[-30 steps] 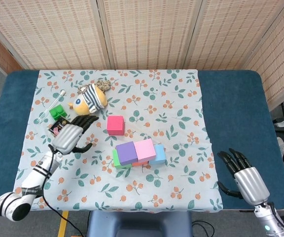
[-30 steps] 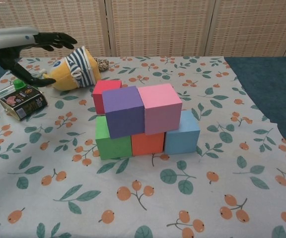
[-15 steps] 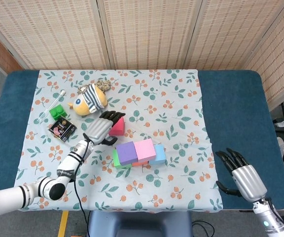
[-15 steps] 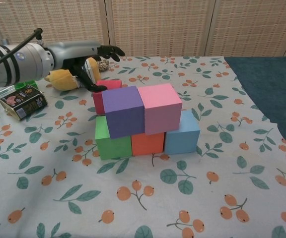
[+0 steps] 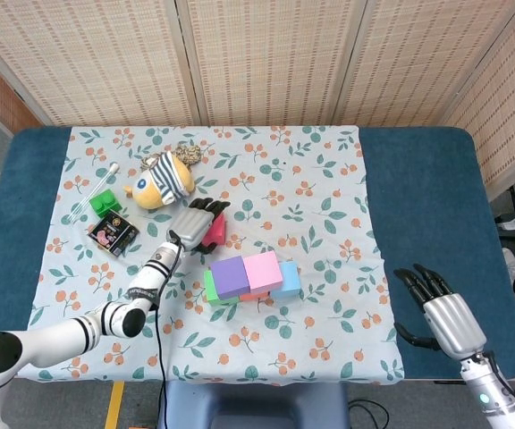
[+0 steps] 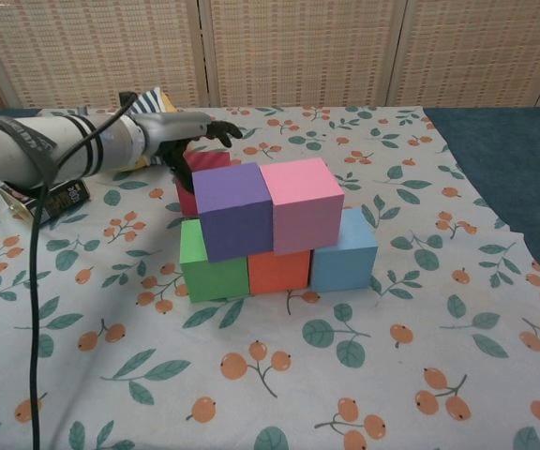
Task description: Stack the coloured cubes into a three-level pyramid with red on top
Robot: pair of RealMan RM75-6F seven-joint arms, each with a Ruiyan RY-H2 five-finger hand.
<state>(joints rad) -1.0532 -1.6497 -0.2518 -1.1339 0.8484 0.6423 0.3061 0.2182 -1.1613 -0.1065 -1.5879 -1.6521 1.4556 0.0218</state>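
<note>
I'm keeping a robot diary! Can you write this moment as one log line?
left robot hand: over red cube, grip unclear | right robot hand: open, idle | pyramid: two levels built | top: missing

Light even and bright in both views, diffuse, from overhead. Shadows short and soft: a faint dark band under the stacked cubes (image 6: 275,230) in the chest view, a small smudge beside them in the head view. No glare on the floral cloth (image 5: 311,206); slight sheen on the right robot hand (image 5: 443,317). Head view sharp across the bench (image 5: 423,192). Chest view crisp near, slightly softer at the far screens (image 6: 298,52); no marked edge distortion.
</note>
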